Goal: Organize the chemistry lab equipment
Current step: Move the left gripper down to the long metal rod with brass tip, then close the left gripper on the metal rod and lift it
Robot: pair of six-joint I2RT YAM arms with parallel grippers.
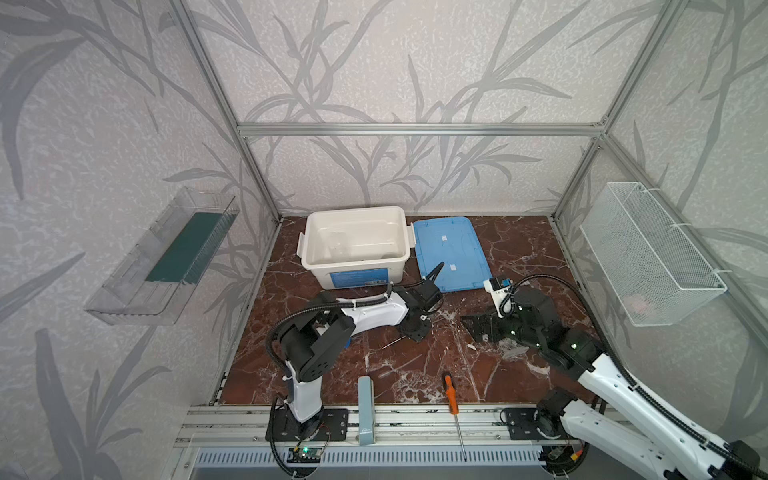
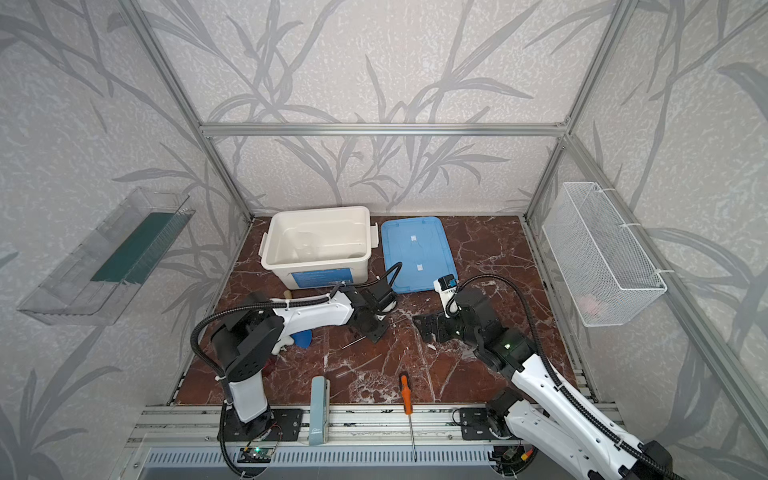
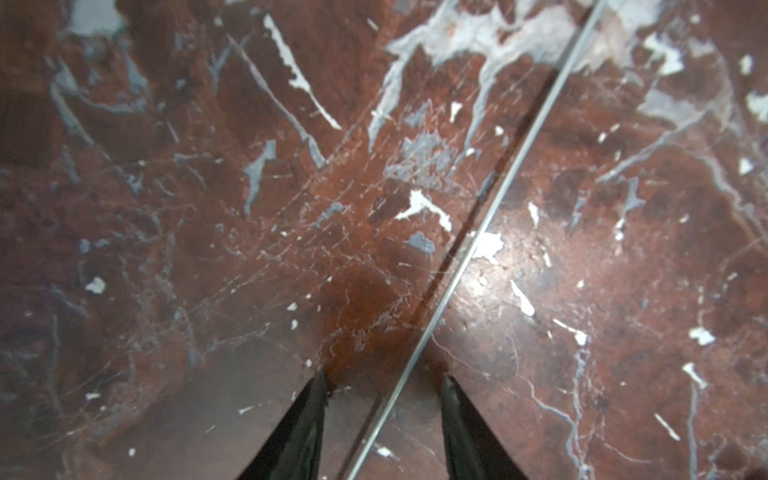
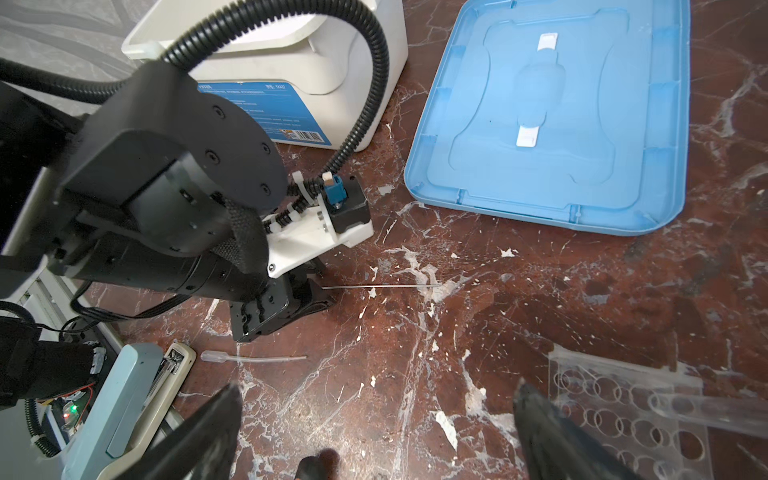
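Left wall: a clear shelf tray (image 1: 166, 257), which I leave alone.

Left gripper (image 3: 383, 384): low at the bench (image 3: 166, 208), with its jaws apart on either side of a thin metal rod (image 3: 498, 199). A gap shows on each side, so nothing is pinched yet. The rod lies flat on the red marble, mid-bench. A clear plastic dropper (image 4: 253, 357) lies flat near this gripper.

Behind them stands the white bin (image 1: 353, 262), with something clear and faint inside. It may be the beaker, but I cannot be sure. The bin's blue front label (image 4: 266, 112) carries white print and a barcode, too small to read. The blue lid (image 1: 453, 253) lies flat on the bench just beside the bin.

Right gripper (image 4: 378, 390): jaws spread wide and empty, hovering near the clear honeycomb tube rack (image 4: 615, 415). A clear tube (image 4: 715, 409) lies across the rack.

Right wall: a wire basket (image 1: 652, 253).

Progress, by my reading: early — the rod, dropper, rack and tube all lie out on the bench, and the bin is unlidded.
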